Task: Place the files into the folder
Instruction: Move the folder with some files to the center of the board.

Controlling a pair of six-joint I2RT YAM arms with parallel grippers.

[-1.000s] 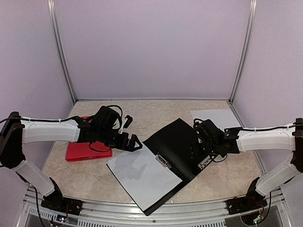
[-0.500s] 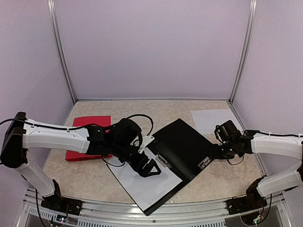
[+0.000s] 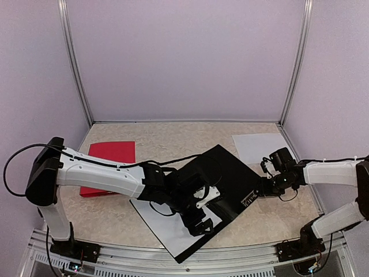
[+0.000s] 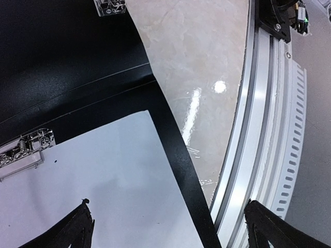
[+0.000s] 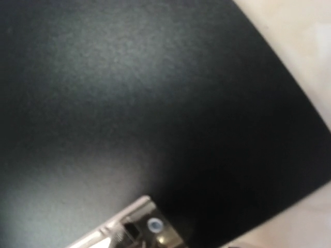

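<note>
The black folder (image 3: 228, 164) lies open in the middle of the table. One white sheet of the files (image 3: 167, 232) rests on its near-left half, below a metal spring clip (image 4: 26, 150). My left gripper (image 3: 199, 224) hovers over the near part of that sheet (image 4: 103, 175), open wide with nothing between its fingertips (image 4: 83, 225). My right gripper (image 3: 259, 190) is at the folder's right corner. Its wrist view shows only the black cover (image 5: 155, 103) and a metal fitting (image 5: 139, 222), not its fingers. Another white sheet (image 3: 258, 147) lies loose at the back right.
A red folder (image 3: 112, 151) lies at the left, partly under my left arm. The aluminium rail (image 4: 258, 129) of the table's front edge runs just beyond the black folder's near corner. Frame posts and purple walls close the back and sides.
My left arm has swung from beside the red folder rightward and forward across the sheet to the folder's near part. My right gripper has drawn back from the cover's middle to its right corner.
</note>
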